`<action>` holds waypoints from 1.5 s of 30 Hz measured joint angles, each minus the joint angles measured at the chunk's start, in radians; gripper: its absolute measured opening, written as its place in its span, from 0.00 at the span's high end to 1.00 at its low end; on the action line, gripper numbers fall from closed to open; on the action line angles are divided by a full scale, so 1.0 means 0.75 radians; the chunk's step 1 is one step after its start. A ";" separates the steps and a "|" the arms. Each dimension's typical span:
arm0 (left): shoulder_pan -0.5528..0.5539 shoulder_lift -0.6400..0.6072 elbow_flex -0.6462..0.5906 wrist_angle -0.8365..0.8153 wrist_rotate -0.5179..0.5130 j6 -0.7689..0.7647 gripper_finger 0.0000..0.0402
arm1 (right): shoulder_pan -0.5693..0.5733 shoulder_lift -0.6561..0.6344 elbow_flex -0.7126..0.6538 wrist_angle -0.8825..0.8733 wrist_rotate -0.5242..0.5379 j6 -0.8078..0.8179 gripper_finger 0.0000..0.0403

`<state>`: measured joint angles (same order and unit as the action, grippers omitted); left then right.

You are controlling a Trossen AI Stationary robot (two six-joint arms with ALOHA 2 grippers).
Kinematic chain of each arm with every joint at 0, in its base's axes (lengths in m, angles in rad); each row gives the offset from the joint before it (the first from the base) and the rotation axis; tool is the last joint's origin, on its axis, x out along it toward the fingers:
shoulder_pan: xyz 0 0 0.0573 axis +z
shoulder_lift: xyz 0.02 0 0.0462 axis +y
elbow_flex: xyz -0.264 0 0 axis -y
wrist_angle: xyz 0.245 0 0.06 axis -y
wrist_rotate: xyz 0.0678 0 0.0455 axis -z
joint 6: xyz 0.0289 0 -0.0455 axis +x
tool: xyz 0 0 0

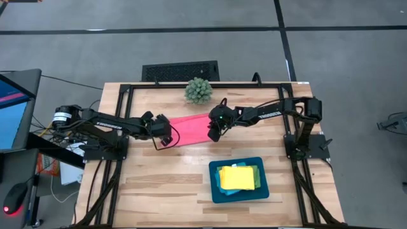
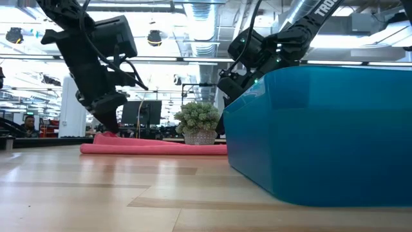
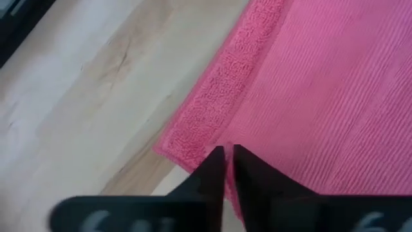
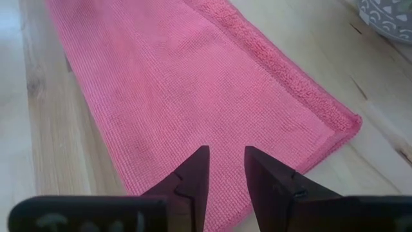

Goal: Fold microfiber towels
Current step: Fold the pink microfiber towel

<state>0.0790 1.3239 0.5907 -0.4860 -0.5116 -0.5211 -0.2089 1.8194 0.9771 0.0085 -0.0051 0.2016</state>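
A hot pink microfiber towel (image 1: 191,129) lies mostly flat as a long strip on the wooden table, in front of the plant; the low view shows it (image 2: 154,148) resting mostly flat on the boards. My left gripper (image 1: 166,137) is at its left end, shut on the cloth beside a corner. My right gripper (image 1: 213,132) is at its right end, its fingertips a little apart with pink cloth below them. A yellow towel (image 1: 236,177) tops a stack in the teal tray (image 1: 216,191), with a green edge (image 1: 257,178) showing beside it. My left gripper pinches the towel's edge (image 3: 222,143) between its two fingers, just beside the corner (image 3: 161,149) at the towel's left end. The fingers slant down from the table's left side. The towel lies on the table, slack. My right gripper has its fingertips (image 4: 199,158) just over the towel near its right end, with a narrow strip of cloth (image 4: 225,151) showing between them. They slant down from the table's right side. The edge itself is hidden under the fingers. The towel lies mostly flat, with a bit raised at my left gripper.
A spiky green ball plant (image 1: 198,91) in a pale pot stands just behind the towel. The teal tray (image 2: 322,129) sits at the near right and fills the right of the low view. Bare wood lies near left of the towel.
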 joint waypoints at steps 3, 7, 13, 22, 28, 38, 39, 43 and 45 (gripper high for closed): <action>0.011 -0.003 0.001 0.018 0.001 0.011 0.98 | 0.000 0.000 0.000 0.000 0.000 0.000 0.70; 0.021 -0.005 0.018 -0.010 0.002 0.016 1.00 | 0.000 0.000 0.000 0.000 0.001 0.000 0.69; 0.017 -0.006 0.084 -0.088 0.040 0.166 0.94 | 0.000 0.000 0.000 0.000 0.001 0.000 0.70; 0.023 0.010 0.143 -0.102 0.119 0.478 0.64 | 0.000 0.000 0.000 0.000 0.002 0.000 0.69; 0.031 0.120 0.126 -0.100 0.091 0.459 0.53 | 0.000 0.000 0.000 0.000 0.003 -0.001 0.69; 0.033 0.194 0.126 -0.102 0.014 0.420 0.64 | 0.000 0.000 0.000 0.000 0.003 -0.001 0.70; 0.033 0.194 0.126 -0.103 0.015 0.411 0.67 | 0.000 0.000 0.000 0.000 0.003 -0.001 0.70; 0.049 0.194 0.126 -0.109 0.034 0.392 0.82 | 0.000 0.000 0.000 0.000 0.003 -0.001 0.69; 0.065 0.194 0.126 -0.109 0.065 0.390 0.90 | 0.000 0.000 0.000 0.000 0.003 -0.001 0.70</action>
<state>0.1274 1.4693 0.6853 -0.5678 -0.4629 -0.2290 -0.2089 1.8194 0.9771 0.0085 -0.0032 0.2012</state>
